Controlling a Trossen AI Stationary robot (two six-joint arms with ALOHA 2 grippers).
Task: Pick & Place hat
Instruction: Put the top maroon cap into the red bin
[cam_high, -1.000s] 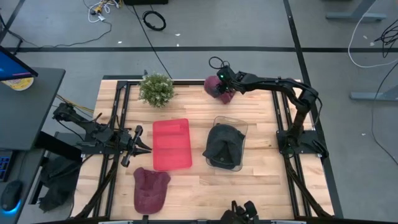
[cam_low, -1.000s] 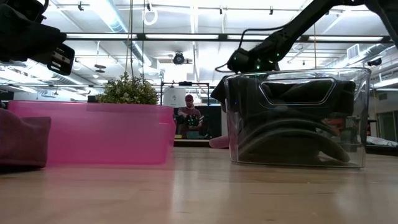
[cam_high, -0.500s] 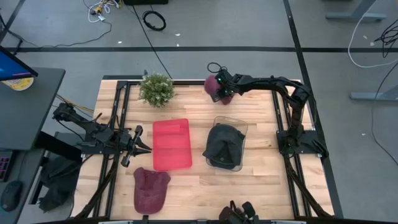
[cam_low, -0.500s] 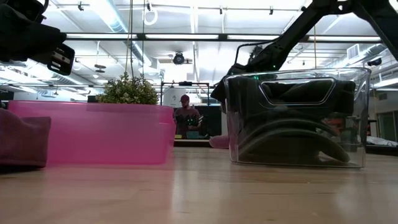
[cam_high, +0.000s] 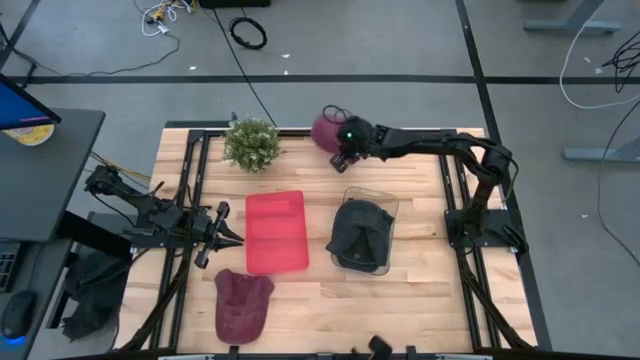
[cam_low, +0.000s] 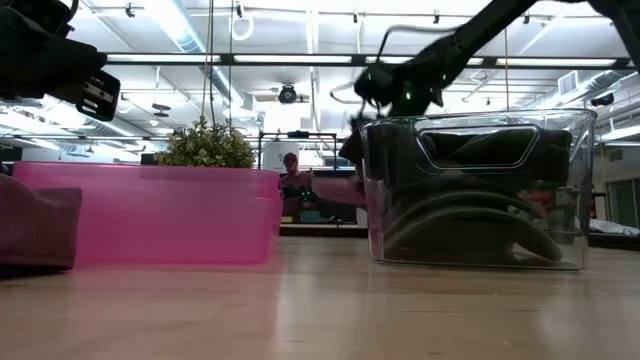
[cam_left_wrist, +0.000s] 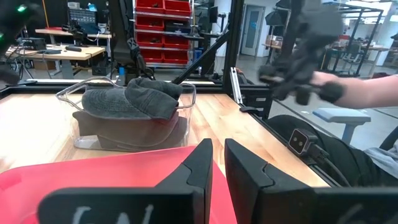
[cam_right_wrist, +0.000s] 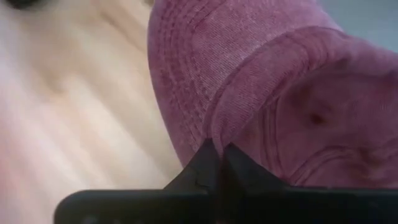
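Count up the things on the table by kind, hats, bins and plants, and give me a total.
Hats: 3 (maroon hat, dark hat, maroon hat in the right hand)
Bins: 2 (pink bin, clear bin)
Plants: 1 (plant)
Total: 6

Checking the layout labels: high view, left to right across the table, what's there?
Left gripper → pink tray → clear bin with the dark hat → right arm base.

Right arm stretched far across the counter's back edge; right hand (cam_high: 343, 150) pinched fully closed. Left arm low at left side; left hand (cam_high: 232, 237) nearly closed, idle
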